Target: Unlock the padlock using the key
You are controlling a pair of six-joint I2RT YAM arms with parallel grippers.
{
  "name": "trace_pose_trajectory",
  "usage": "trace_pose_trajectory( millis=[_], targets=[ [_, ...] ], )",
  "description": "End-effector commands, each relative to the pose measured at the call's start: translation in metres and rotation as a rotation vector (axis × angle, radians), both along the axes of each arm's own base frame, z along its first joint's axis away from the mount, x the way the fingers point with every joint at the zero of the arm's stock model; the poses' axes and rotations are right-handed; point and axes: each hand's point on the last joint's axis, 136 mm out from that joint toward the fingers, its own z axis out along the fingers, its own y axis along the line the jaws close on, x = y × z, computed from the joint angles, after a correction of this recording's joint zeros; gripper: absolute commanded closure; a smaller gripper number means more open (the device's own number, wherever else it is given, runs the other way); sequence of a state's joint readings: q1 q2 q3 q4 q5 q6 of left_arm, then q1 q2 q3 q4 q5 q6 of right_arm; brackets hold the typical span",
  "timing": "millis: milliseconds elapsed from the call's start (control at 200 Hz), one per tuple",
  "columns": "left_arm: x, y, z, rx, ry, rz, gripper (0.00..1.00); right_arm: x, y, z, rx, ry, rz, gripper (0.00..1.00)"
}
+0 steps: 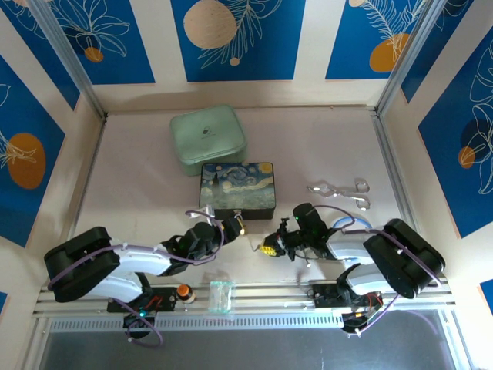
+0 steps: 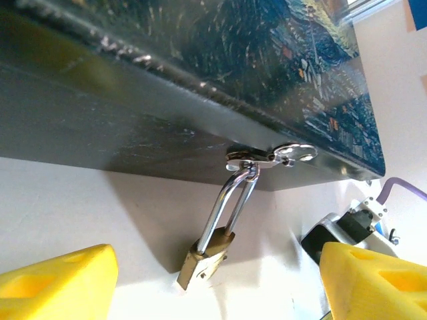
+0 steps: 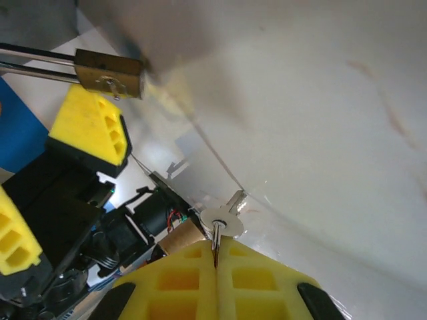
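The small brass padlock [image 2: 203, 261] hangs above the table, its long silver shackle [image 2: 233, 200] hooked through the latch [image 2: 267, 159] on the painted box [image 2: 200, 60]. My left gripper [image 2: 213, 293] is open, its yellow fingers [image 2: 57, 283] standing wide on either side of the padlock body without touching it. My right gripper [image 3: 215, 252] is shut on the key [image 3: 223, 219], pinching it at its round head while the blade points away over the table. In the right wrist view the padlock [image 3: 110, 73] sits at the upper left, well apart from the key.
The painted box [image 1: 236, 187] sits mid-table with a pale green case [image 1: 208, 139] behind it. Silver tongs [image 1: 340, 191] lie to the right. Both grippers [image 1: 233, 226] [image 1: 267, 248] meet just in front of the box. A small clear container [image 1: 222, 295] stands on the front rail.
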State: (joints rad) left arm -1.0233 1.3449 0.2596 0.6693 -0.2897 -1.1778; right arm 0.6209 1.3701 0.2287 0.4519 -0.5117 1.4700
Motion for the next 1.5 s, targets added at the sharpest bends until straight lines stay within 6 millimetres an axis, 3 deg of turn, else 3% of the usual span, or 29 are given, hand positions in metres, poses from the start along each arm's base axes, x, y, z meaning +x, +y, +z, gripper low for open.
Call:
trace_pose_trajectory(
  millis=[0,325,405,490,665,770,815,930,991,1211,1496],
  targets=[
    [0.001,-0.002,0.006,-0.006,-0.010,0.006,0.21,-0.001,-0.003,-0.010,-0.029,0.054,-0.031,1.00],
    [0.003,0.006,0.020,0.045,-0.054,0.011,0.20,-0.007,-0.035,-0.010,-0.291,-0.027,0.020,1.00],
    [0.004,0.006,0.021,0.050,-0.056,0.013,0.20,-0.012,-0.038,-0.010,-0.315,-0.023,0.067,0.85],
    [0.004,0.005,0.020,0.049,-0.053,0.011,0.19,-0.017,-0.040,-0.010,-0.340,-0.010,0.115,0.78],
    [0.004,0.004,0.018,0.044,-0.051,0.011,0.19,-0.020,-0.046,-0.012,-0.355,-0.006,0.136,0.81],
    [0.004,0.004,0.021,0.043,-0.057,0.006,0.19,-0.013,-0.045,0.002,-0.362,-0.091,0.176,0.83],
    [0.003,0.004,0.021,0.046,-0.061,0.004,0.20,-0.010,-0.047,0.009,-0.389,-0.145,0.203,0.78],
    [0.004,0.005,0.026,0.075,-0.081,-0.008,0.19,0.003,-0.046,0.025,-0.428,-0.271,0.306,0.50],
    [0.005,0.005,0.030,0.094,-0.094,-0.015,0.19,0.012,-0.045,0.025,-0.460,-0.331,0.358,0.44],
    [0.001,0.000,0.044,0.137,-0.130,-0.081,0.19,0.026,-0.036,0.012,-0.572,-0.509,0.569,0.49],
    [0.000,0.002,0.039,0.140,-0.121,-0.076,0.19,0.027,-0.024,0.002,-0.590,-0.564,0.677,0.51]
  ],
)
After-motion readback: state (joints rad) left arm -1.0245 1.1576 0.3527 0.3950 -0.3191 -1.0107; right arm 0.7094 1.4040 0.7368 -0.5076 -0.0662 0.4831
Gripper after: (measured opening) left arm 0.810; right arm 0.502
